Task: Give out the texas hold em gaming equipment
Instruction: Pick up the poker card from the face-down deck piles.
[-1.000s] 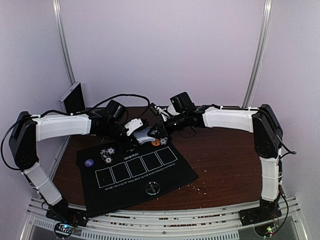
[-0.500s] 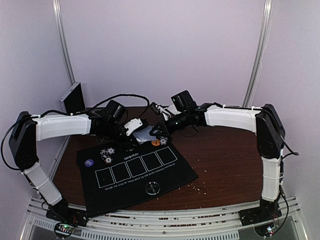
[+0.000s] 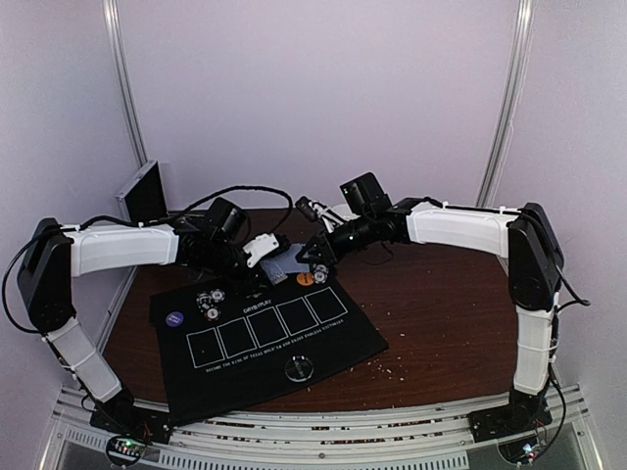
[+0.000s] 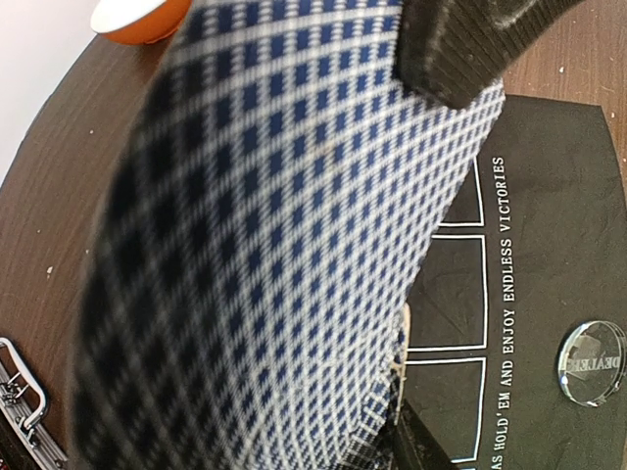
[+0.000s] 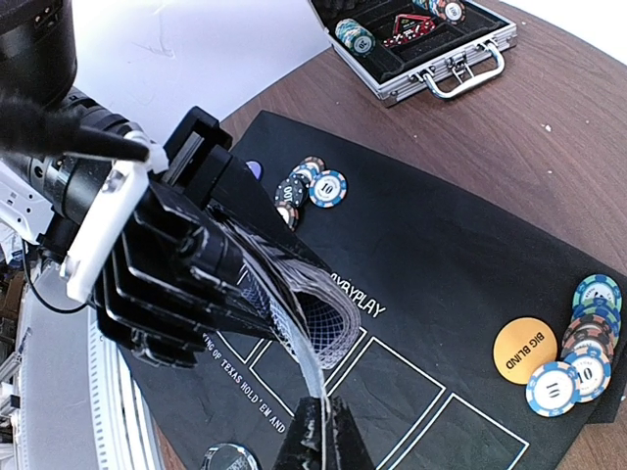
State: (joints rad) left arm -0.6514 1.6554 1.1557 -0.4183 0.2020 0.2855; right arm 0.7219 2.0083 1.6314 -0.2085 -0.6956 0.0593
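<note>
My left gripper is shut on a deck of blue-checked playing cards above the far edge of the black five-box mat. The cards fill the left wrist view. My right gripper is shut on the edge of the top card, which bows up from the deck in the left gripper. Striped chips lie at the mat's left. More chips sit by the orange disc. The purple disc and clear disc lie on the mat.
An open metal case holding chips sits off the mat's far left corner, its lid standing up. The white bowl with an orange base is on the brown table behind the grippers. Crumbs dot the table right of the mat.
My right gripper has drawn back a little, up and to the right, with the card's edge in it. The left arm has barely moved.
</note>
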